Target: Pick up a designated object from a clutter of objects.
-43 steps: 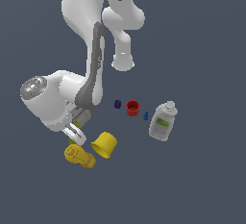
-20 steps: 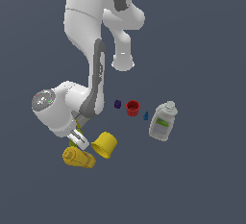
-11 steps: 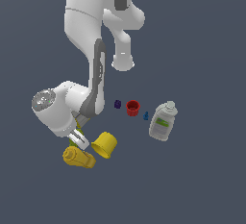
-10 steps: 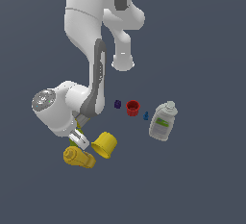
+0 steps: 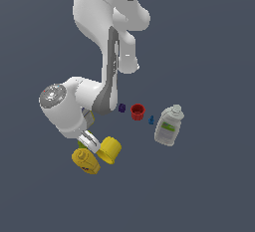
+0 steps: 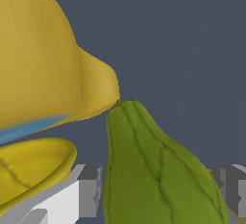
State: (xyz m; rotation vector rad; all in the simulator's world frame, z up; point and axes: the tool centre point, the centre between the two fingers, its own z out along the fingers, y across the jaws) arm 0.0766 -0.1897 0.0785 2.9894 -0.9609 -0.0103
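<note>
The yellow-green pear-like fruit [image 6: 153, 170] sits between my gripper's [image 6: 156, 189] two fingers, and both pads [image 6: 89, 189] rest against its sides. In the exterior view my gripper [image 5: 88, 140] is low over the clutter, between the yellow mustard bottle [image 5: 85, 161] and the yellow cup [image 5: 109, 150]. The hand hides nearly all of the fruit there. The mustard bottle [image 6: 38, 64] looms right beside the fruit in the wrist view, its neck almost touching the fruit's tip.
A small red cup [image 5: 137, 110], a purple bit [image 5: 122, 107] and a blue bit [image 5: 151, 120] lie toward the exterior view's right. The white-grey jug with a green label [image 5: 168, 125] lies beyond them. Another yellow rounded shape [image 6: 29, 165] sits by one finger.
The hand has swung and come down between the bottle and the cup since 2.1 s ago. It has shifted toward the cup in the last second.
</note>
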